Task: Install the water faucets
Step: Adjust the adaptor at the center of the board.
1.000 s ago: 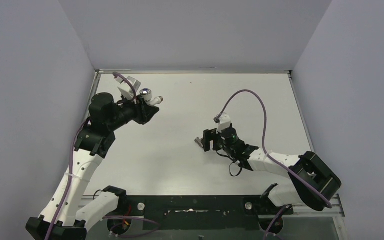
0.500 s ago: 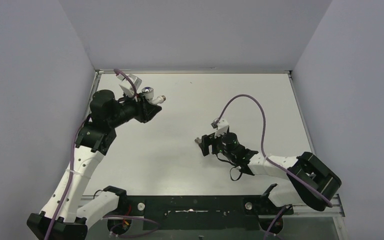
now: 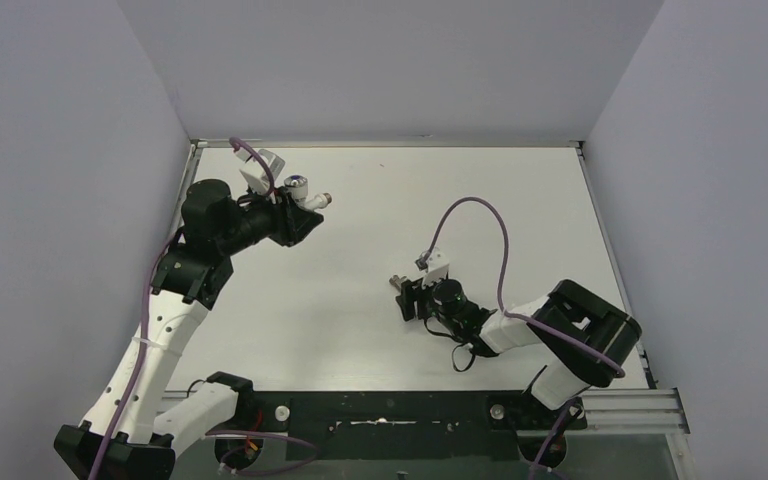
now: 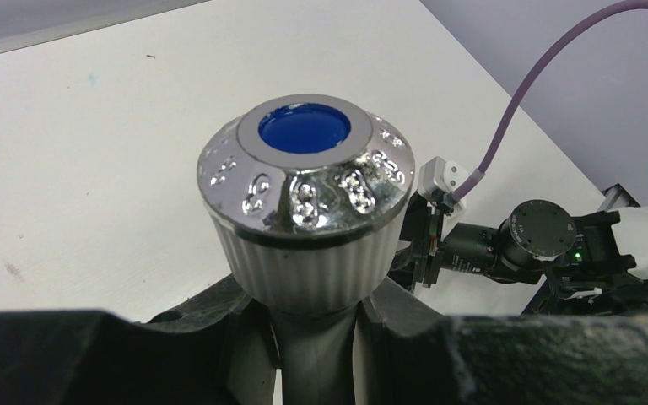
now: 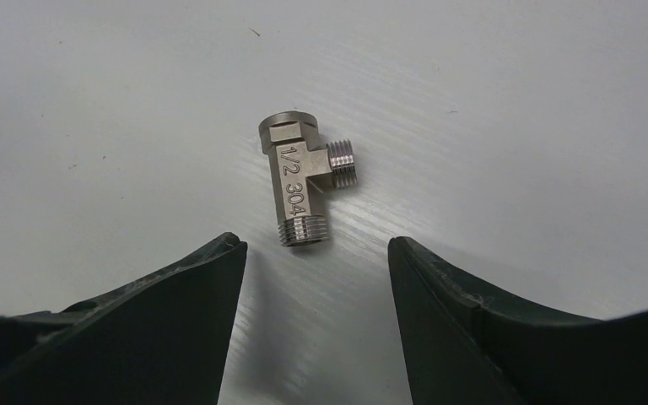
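The left tool (image 4: 316,359) is clamped on the white tap (image 4: 304,194) with its blue-dotted knob, and the right tool (image 5: 316,257) hovers, fingers apart, just short of the metal fitting (image 5: 302,190) on the desk (image 5: 93,101).

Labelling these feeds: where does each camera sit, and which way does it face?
Top: above and behind the bases, looking down on the table; both arms show, left tool holding the tap, right tool by the fitting.
Left wrist: on the left arm, looking along its tool at the tap's knob; fingers show below.
Right wrist: on the right arm, looking down at the fitting between its open fingers.
Shared: tap in top and left wrist; fitting in top and right wrist.
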You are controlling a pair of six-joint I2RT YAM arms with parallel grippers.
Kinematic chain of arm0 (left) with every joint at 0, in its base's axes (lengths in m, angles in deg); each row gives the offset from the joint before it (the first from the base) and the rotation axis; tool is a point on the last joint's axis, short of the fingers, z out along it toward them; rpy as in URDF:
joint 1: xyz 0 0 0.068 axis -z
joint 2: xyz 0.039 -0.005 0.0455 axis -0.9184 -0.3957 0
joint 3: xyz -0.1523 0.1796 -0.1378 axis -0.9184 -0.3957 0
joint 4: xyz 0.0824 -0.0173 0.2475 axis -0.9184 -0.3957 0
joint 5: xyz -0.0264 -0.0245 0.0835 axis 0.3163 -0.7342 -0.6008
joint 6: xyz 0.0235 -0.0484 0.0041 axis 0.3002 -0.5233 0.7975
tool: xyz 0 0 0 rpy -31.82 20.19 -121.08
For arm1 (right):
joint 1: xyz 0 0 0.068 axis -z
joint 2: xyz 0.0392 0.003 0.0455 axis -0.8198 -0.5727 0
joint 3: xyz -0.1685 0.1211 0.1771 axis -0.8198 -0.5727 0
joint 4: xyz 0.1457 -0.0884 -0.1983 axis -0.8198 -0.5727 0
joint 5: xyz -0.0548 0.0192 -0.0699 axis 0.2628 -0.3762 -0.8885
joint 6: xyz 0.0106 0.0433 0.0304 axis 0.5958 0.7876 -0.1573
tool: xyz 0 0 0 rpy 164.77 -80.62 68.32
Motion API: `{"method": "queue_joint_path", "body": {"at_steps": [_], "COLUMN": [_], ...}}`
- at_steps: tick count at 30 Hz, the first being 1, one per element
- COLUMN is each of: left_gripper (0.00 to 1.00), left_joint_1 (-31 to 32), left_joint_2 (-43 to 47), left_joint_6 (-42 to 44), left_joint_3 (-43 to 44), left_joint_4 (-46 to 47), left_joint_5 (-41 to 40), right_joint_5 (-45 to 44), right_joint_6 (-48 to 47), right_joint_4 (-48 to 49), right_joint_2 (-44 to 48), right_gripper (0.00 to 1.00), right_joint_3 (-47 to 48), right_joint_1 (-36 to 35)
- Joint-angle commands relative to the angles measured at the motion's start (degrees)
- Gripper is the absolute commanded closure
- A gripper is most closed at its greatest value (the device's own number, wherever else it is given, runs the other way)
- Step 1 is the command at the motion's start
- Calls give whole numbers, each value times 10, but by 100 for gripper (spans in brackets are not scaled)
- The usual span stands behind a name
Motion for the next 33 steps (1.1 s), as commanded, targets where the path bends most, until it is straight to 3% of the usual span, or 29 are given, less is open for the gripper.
{"method": "queue_joint_path", "body": {"at_steps": [1, 9, 33], "left_gripper": [100, 100, 100], "left_joint_1": [-3, -3, -3], "left_joint_2": [11, 13, 2], "left_joint_6": [8, 6, -6], "left_joint_3": [35, 34, 36], "left_joint_4": [17, 12, 18], "left_joint_5": [11, 16, 25], "right_joint_5": [-7, -16, -73], "right_joint_6": [-1, -15, -30], "right_joint_4": [106, 191, 236], "right_joint_2": [-22, -75, -148], "right_gripper": [38, 47, 63], "right_joint_3": [-8, -41, -38], "right_joint_1": [-5, -22, -48]}}
